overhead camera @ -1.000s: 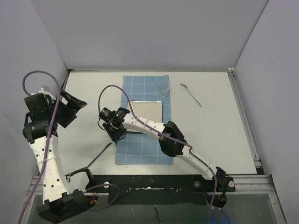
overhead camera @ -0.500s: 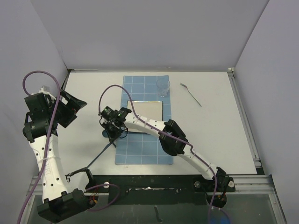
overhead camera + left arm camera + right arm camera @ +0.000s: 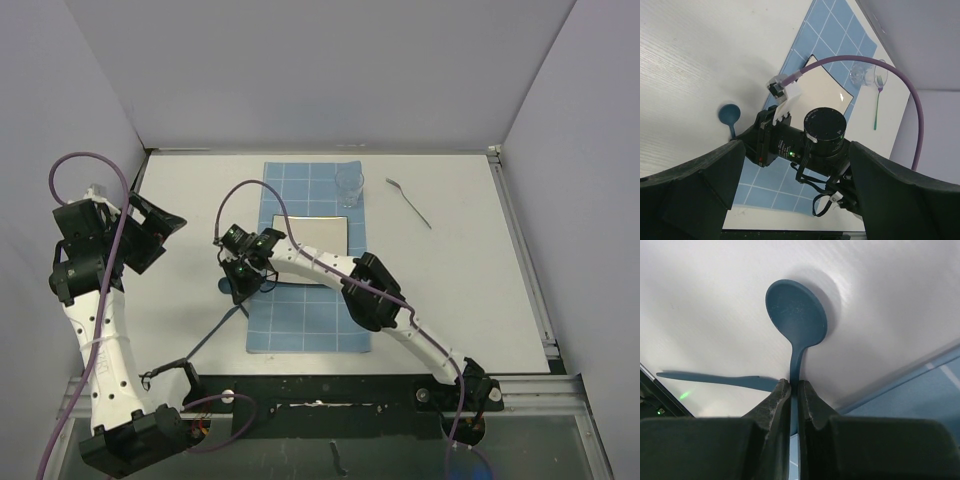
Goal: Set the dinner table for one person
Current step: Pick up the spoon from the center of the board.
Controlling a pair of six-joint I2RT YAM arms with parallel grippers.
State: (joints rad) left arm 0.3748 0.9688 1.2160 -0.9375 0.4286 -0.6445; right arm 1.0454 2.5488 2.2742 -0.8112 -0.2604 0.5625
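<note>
My right gripper (image 3: 795,385) is shut on the thin handle of a dark blue spoon (image 3: 796,312). The spoon's round bowl sits just over the white dinner table (image 3: 470,270), left of the blue gridded mat (image 3: 300,320). In the top view the right gripper (image 3: 238,282) hides most of the spoon; in the left wrist view the spoon's bowl (image 3: 729,114) shows beside the arm. A square white plate (image 3: 312,242) lies on the mat, with a clear glass (image 3: 349,186) at its far right corner. My left gripper (image 3: 152,232) hangs open at the left, holding nothing.
A blue knife (image 3: 212,332) lies slanted on the table near the mat's front left corner. A thin fork (image 3: 409,202) rests at the back right. A black rail (image 3: 330,385) runs along the near edge, and grey walls close in the left, back and right sides.
The right gripper's jaws have closed on the spoon's handle, and the wrist has shifted slightly away from the near edge. The left arm has stayed still.
</note>
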